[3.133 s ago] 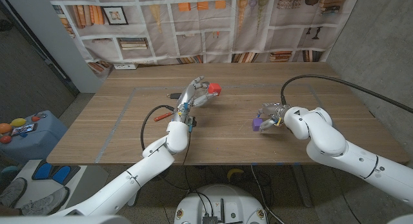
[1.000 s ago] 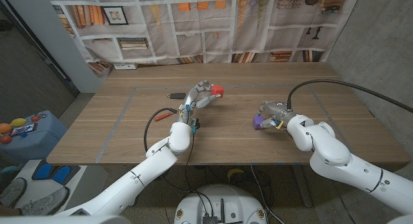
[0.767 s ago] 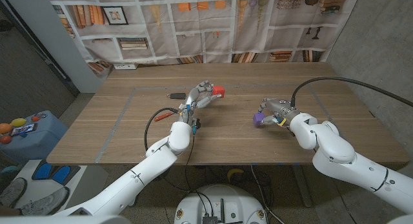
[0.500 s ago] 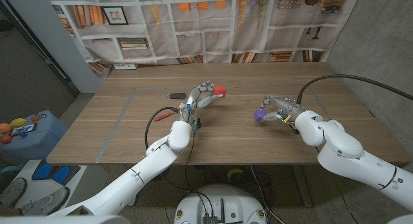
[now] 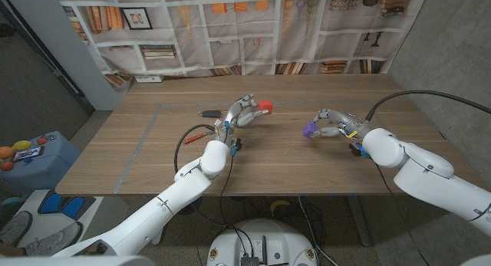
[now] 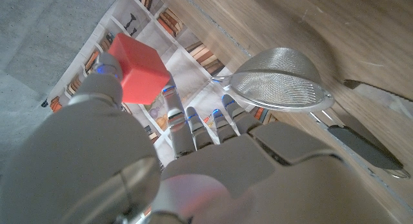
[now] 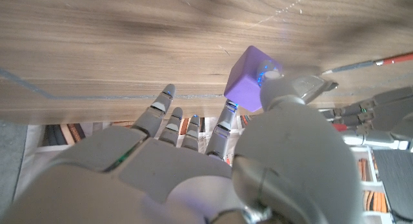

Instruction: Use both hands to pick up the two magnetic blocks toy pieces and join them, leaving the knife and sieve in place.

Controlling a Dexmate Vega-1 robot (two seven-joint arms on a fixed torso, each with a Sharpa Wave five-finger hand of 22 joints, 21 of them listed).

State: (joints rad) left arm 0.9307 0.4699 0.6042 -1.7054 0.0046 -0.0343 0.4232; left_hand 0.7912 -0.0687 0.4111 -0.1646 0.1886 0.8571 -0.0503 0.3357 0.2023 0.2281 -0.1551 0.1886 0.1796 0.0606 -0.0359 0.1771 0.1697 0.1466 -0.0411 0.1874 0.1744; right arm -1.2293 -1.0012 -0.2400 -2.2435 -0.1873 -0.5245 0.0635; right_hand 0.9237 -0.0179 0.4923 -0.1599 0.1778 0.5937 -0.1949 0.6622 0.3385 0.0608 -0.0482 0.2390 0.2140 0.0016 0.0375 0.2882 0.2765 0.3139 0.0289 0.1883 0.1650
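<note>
My left hand (image 5: 242,113) pinches a red magnetic block (image 5: 265,106) between thumb and fingertips above the table's middle; the left wrist view shows the same red block (image 6: 135,68) at the tip of the thumb. On the right, my right hand (image 5: 336,124) grips a purple block (image 5: 310,129), its face turned toward the red one. The right wrist view has the purple block (image 7: 248,80) held clear of the wood. A hand's width of air separates the two blocks. Below my left hand lie the metal sieve (image 6: 279,79) and its dark handle (image 6: 362,142).
A dark handle (image 5: 205,112) and a red-tipped piece (image 5: 197,133) lie on the wooden table (image 5: 138,151) just left of my left hand. A black cable (image 5: 399,97) arcs over the right side. A printed bookshelf backdrop (image 5: 245,28) hangs behind the far edge.
My right hand has risen and carried the purple block away from the near edge, toward the table's middle. The left hand has nudged the red block slightly rightward.
</note>
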